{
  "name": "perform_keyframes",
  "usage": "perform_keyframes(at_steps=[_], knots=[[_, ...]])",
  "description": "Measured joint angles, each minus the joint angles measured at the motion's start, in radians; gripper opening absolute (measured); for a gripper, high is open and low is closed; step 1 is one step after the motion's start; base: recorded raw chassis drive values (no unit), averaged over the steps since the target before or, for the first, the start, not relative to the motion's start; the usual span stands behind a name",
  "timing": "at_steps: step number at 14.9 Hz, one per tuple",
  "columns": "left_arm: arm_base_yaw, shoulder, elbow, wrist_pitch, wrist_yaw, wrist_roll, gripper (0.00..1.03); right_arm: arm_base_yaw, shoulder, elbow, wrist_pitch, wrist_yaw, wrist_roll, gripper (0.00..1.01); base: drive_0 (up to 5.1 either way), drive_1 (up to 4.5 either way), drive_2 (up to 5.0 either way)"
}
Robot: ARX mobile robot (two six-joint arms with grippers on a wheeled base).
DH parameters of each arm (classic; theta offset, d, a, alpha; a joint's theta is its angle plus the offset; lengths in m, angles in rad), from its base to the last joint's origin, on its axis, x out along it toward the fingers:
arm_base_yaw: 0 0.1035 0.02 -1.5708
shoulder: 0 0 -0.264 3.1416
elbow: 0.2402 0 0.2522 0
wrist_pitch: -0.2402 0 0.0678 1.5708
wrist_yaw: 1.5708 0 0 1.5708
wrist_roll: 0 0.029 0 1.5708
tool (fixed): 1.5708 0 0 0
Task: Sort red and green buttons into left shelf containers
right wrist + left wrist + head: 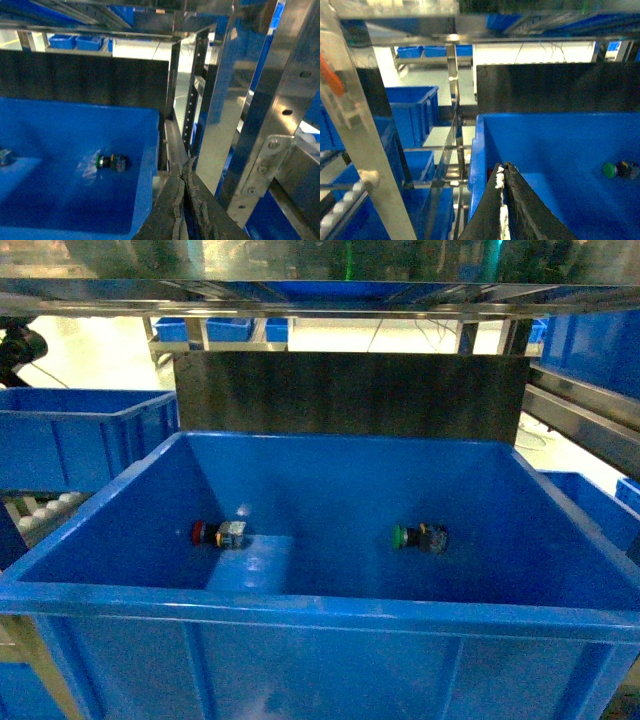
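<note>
The red button (218, 533) and the green button (420, 537) lie on their sides on the floor of a large blue bin (320, 612) in the middle of the head view, well apart. Neither gripper shows in the head view. In the left wrist view my left gripper (503, 168) is shut and holds nothing, over the bin's left wall, with the green button (615, 170) far to its right. My right gripper (186, 164) is shut and holds nothing, outside the bin's right wall, with the green button (111, 162) to its left. The left shelf containers (75, 435) stand left of the bin.
Metal shelf posts (360, 150) rise between the bin and the left blue containers (412, 117). A perforated steel upright (265, 115) stands close to the right gripper. A shelf beam (320, 295) runs overhead and a dark panel (350, 395) stands behind the bin.
</note>
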Motion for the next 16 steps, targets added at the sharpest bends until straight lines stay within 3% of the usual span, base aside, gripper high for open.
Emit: perform_keyframes(at_steps=[1,2,3,4,8,16], knots=[[0.010,-0.096,-0.015,-0.040,0.012,0.000,0.02,-0.016,-0.097,-0.001,-0.121,-0.017,0.000,0.02,0.0,0.00,0.0],[0.019,-0.166,-0.035,-0.077,0.019,0.000,0.02,-0.074,-0.204,-0.003,-0.200,-0.082,0.000,0.02,0.0,0.00,0.0],[0.074,-0.218,-0.061,-0.125,0.079,0.000,0.02,-0.093,-0.286,-0.005,-0.251,-0.080,0.000,0.02,0.0,0.00,0.0],[0.095,-0.269,-0.081,-0.167,0.082,0.000,0.02,-0.095,-0.345,-0.019,-0.302,-0.085,0.000,0.02,0.0,0.00,0.0],[0.092,-0.502,-0.119,-0.346,0.092,0.000,0.02,-0.094,-0.554,-0.043,-0.489,-0.087,0.000,0.02,0.0,0.00,0.0],[0.092,-0.776,-0.124,-0.591,0.092,0.000,0.02,-0.094,-0.792,-0.044,-0.708,-0.087,0.000,0.02,0.0,0.00,0.0]])
